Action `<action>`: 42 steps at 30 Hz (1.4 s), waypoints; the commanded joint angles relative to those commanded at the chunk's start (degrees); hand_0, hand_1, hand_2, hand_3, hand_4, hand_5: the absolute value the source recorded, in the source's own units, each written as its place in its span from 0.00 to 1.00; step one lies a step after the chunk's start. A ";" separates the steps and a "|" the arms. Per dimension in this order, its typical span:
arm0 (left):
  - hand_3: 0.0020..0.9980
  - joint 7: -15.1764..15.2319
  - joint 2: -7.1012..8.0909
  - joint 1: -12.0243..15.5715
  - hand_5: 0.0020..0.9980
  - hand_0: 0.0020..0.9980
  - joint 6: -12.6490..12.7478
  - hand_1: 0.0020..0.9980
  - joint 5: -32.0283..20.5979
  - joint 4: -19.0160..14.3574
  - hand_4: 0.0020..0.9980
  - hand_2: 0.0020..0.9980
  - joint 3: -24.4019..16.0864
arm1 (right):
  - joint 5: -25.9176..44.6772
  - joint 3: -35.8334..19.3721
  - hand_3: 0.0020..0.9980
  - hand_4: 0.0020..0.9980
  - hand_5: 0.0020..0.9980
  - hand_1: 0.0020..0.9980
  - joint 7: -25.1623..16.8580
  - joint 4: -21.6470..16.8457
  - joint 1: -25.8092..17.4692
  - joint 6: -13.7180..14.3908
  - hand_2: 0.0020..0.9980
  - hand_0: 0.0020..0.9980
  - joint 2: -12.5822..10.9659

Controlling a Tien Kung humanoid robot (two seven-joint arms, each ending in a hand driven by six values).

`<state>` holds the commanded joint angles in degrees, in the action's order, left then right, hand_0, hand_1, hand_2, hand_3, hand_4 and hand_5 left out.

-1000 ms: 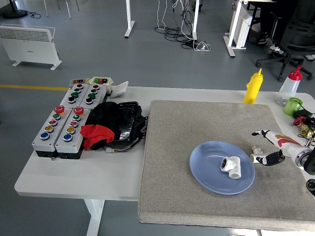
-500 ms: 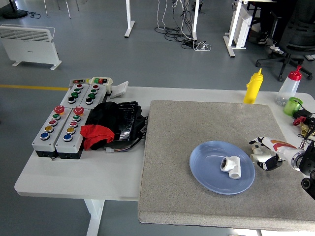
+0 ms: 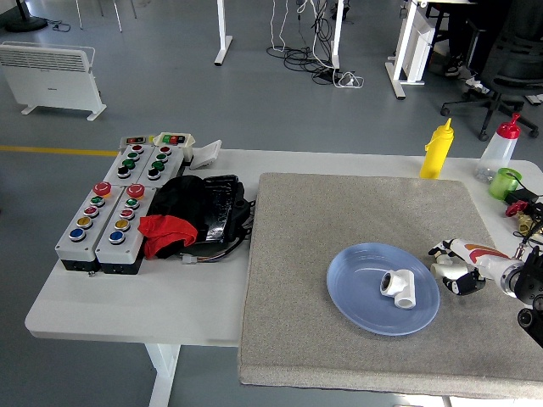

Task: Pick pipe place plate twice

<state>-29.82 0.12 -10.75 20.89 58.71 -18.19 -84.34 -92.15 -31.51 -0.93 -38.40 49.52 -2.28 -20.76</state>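
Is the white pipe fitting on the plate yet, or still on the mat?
On the plate. The white pipe fitting lies inside the blue plate, right of centre, free of the right hand beside the rim.

Your white desk [image 3: 127, 297] carries a grey mat [image 3: 339, 212] over its right part, with a blue plate [image 3: 356, 297] lying on the mat. On the bare left part you see grey button boxes [image 3: 106, 225] beside a black and red bundle [image 3: 191, 216]. At the far right edge stand a yellow bottle [image 3: 437, 150] and a clear red-capped bottle [image 3: 499, 151].
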 joint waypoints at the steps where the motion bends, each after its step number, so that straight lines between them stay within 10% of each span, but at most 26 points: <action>1: 0.73 -0.01 0.00 0.00 1.00 0.73 0.00 0.68 0.00 0.00 0.41 0.68 0.00 | -0.03 0.03 0.73 0.60 0.13 0.78 -0.03 0.01 -0.01 0.03 0.76 0.83 -0.02; 8: 0.73 -0.10 -0.01 0.01 1.00 0.73 -0.01 0.68 0.13 -0.01 0.41 0.68 -0.02 | -0.37 0.18 0.70 0.56 0.09 0.71 -0.41 0.15 -0.33 1.31 0.69 0.73 -0.28; 9: 0.73 -0.14 -0.02 0.02 1.00 0.73 0.00 0.68 0.18 -0.02 0.41 0.68 -0.05 | -0.51 0.14 0.66 0.51 0.04 0.63 -0.45 0.13 -0.42 1.47 0.62 0.59 -0.37; 21: 0.73 -0.65 -0.12 0.60 1.00 0.73 0.00 0.69 0.68 -0.11 0.41 0.68 -0.25 | -1.77 -2.77 0.64 0.52 0.06 0.61 -0.92 -2.37 -2.19 2.97 0.60 0.53 -1.73; 42: 0.73 -0.68 -0.12 1.21 1.00 0.73 -0.18 0.69 1.15 -0.07 0.41 0.69 -0.67 | -4.45 -5.20 0.63 0.48 0.01 0.64 3.69 -28.78 -5.84 2.70 0.62 0.59 -7.05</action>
<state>-30.50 0.00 -9.53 20.72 59.86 -18.25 -85.01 -96.60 -36.71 2.76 -67.18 43.68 0.43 -27.81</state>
